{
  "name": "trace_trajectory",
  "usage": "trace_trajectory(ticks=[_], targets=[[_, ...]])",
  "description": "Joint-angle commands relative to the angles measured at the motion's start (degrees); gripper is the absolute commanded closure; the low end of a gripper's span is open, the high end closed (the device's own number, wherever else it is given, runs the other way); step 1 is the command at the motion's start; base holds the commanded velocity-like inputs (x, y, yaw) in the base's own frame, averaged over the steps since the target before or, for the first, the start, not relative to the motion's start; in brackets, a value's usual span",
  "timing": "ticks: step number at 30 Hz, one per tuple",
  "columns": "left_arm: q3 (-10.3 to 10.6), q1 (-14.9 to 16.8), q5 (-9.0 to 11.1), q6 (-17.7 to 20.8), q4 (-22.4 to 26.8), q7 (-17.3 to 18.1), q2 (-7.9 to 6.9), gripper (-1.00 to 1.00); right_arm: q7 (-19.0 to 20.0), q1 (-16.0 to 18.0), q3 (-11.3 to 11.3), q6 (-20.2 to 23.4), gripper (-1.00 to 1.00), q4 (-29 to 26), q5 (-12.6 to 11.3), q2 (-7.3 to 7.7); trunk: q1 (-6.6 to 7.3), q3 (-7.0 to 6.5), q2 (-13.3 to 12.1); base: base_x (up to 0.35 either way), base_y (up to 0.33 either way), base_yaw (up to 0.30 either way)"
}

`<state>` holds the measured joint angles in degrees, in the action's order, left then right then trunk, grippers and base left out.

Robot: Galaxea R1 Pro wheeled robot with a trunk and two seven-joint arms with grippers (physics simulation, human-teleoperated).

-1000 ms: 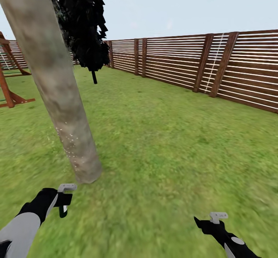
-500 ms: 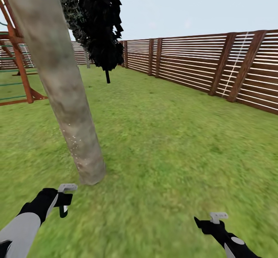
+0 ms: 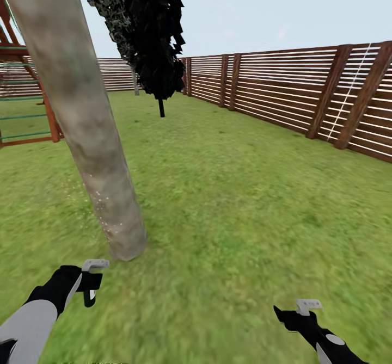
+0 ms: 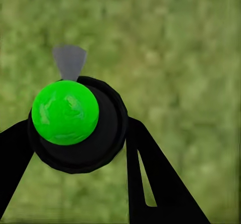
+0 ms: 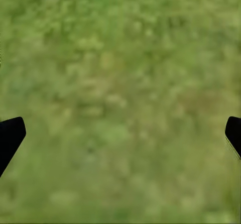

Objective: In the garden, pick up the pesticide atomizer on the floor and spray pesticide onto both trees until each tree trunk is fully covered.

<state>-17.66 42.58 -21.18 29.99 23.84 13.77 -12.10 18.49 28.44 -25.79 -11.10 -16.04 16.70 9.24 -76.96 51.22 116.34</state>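
Note:
A thick, leaning, mottled grey-brown tree trunk [image 3: 92,135] rises from the lawn just ahead on the left, with tiny white specks on its lower part. Dark ragged foliage [image 3: 147,32] hangs behind it, above a thin dark stem [image 3: 161,107]. My left gripper [image 3: 87,283] is shut on the pesticide atomizer [image 3: 93,269], whose green knob is on top, a short way in front of the trunk's base. The left wrist view looks at the atomizer's [image 4: 80,133] round black top and green knob between the black fingers [image 4: 150,174]. My right gripper [image 3: 288,316] hangs open over grass, with its fingertips [image 5: 10,133] far apart.
A brown fence of horizontal slats [image 3: 283,92] runs along the right side and the back of the lawn. A red-brown wooden play frame [image 3: 49,113] stands at the left behind the trunk. Open grass [image 3: 234,201] stretches ahead and to the right.
The whole view has turned left, so the fence, foliage and play frame sit further right in the picture. Both arms hold the same pose, and the atomizer stays gripped.

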Motion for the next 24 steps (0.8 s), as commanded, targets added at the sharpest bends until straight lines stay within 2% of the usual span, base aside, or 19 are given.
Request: trace_trajectory(ticks=[1, 8, 17, 24], targets=[[-0.44, 0.05, -0.62, 0.24, 0.11, 0.47, 0.06, 1.0, 0.32, 0.04, -0.49, -0.24, -1.0, 0.04, 0.53, -0.01, 0.0, 0.05, 0.02, 0.087, -0.267, 0.276], [-0.44, 0.05, -0.63, 0.24, 0.07, 0.47, 0.06, 1.0, 0.32, 0.04, -0.49, -0.24, -1.0, 0.04, 0.53, -0.01, 0.0, 0.05, 0.02, 0.092, -0.267, 0.257], [-0.44, 0.05, -0.62, 0.24, 0.06, 0.47, 0.06, 1.0, 0.27, 0.04, -0.49, -0.24, -1.0, 0.07, 0.53, -0.01, 0.0, 0.05, 0.02, 0.094, -0.267, 0.047], [-0.44, 0.05, -0.64, 0.2, 0.06, 0.47, 0.06, 1.0, 0.3, 0.04, -0.49, -0.24, -1.0, 0.11, 0.53, -0.01, 0.0, 0.05, 0.02, 0.095, -0.267, 0.265]])
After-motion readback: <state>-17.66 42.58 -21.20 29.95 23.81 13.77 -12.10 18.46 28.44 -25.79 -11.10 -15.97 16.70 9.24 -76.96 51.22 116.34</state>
